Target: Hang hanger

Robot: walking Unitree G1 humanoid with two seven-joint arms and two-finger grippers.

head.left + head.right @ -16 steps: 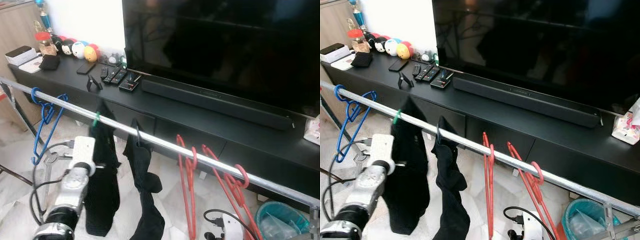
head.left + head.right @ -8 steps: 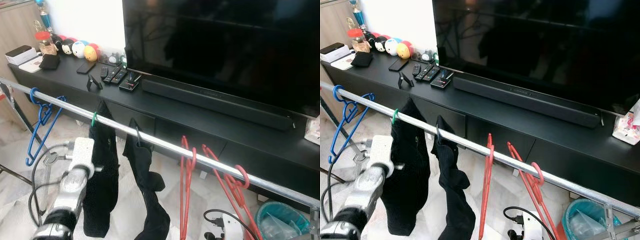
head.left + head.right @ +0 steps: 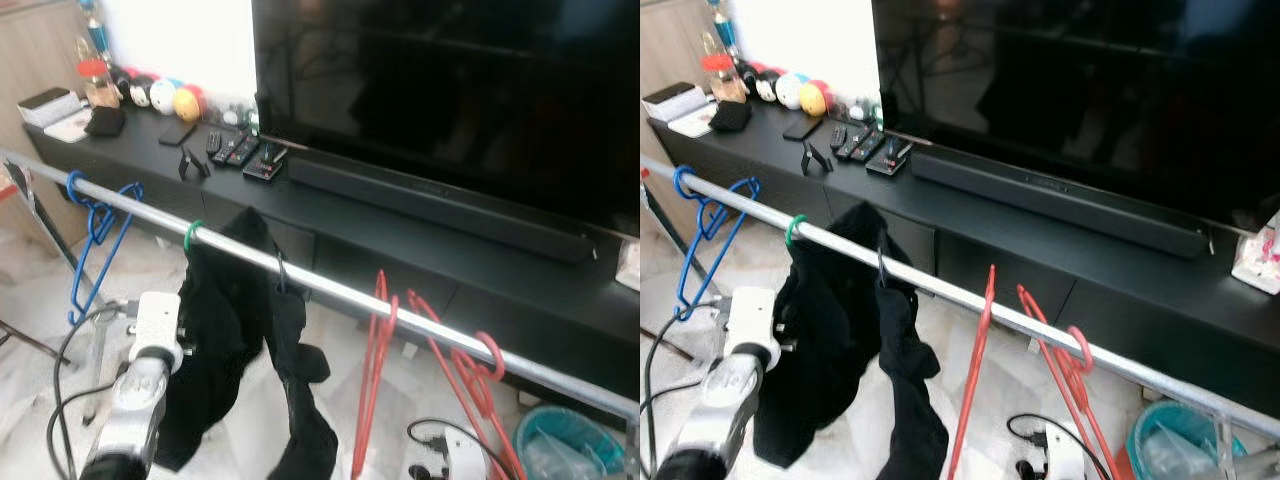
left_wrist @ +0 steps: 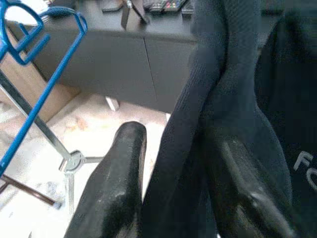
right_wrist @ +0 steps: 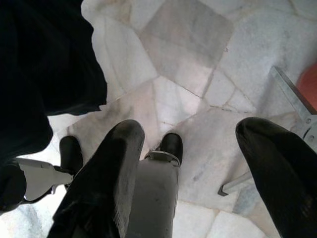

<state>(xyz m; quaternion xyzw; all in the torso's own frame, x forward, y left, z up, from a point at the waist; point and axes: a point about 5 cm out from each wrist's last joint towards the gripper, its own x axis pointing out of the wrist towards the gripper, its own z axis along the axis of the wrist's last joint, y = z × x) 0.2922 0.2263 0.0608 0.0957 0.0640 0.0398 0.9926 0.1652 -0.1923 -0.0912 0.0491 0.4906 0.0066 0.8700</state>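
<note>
Head views: a metal rail [image 3: 330, 290] runs across the front, from upper left down to lower right. Hung on it, left to right: a blue hanger [image 3: 95, 225], a green hook [image 3: 190, 235] carrying a black garment [image 3: 215, 360], a second black garment [image 3: 300, 390] on a dark hanger, and red hangers [image 3: 440, 370] bunched toward the right. Behind the rail, a long black TV cabinet [image 3: 420, 250] with a large television [image 3: 450, 90], a soundbar [image 3: 435, 205], remotes [image 3: 235, 152] and small round toys [image 3: 165, 97]. A teal bin [image 3: 570, 440] stands on the floor at lower right. The left arm reaches up from lower left, wrist against the first black garment.

Left wrist view: left gripper [image 4: 181, 163] has its two black fingers open, with a fold of the black garment between them, not pinched. The blue hanger and cabinet show beyond.

Right wrist view: right gripper [image 5: 190, 148] hangs over the marble floor [image 5: 188, 44], fingers spread wide, holding nothing. Black cloth sits at one edge.
</note>
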